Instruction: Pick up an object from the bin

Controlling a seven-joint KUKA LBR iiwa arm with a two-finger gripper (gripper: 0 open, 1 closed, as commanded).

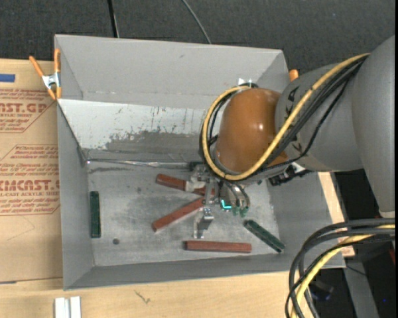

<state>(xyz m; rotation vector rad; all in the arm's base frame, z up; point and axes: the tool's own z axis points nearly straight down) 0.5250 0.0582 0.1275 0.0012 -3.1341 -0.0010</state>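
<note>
**Desk:** Where is the end effector (204, 217) sitting?

**Operator:** I see it low in the middle of the grey bin (73, 244), under the arm's orange cover (249, 131). It is over the right-hand end of a slanted reddish-brown stick (176, 217) on the bin floor.

**Desk:** Open or closed?

**Operator:** I cannot tell from here, and I see nothing gripped.

**Desk:** What else is close by?

**Operator:** A second reddish-brown stick (171, 181) lies just up and left of it. A third one (217, 246) lies flat near the front wall. A dark green stick (265, 236) lies angled to its right. Another green stick (94, 214) lies well apart by the left wall.
</note>
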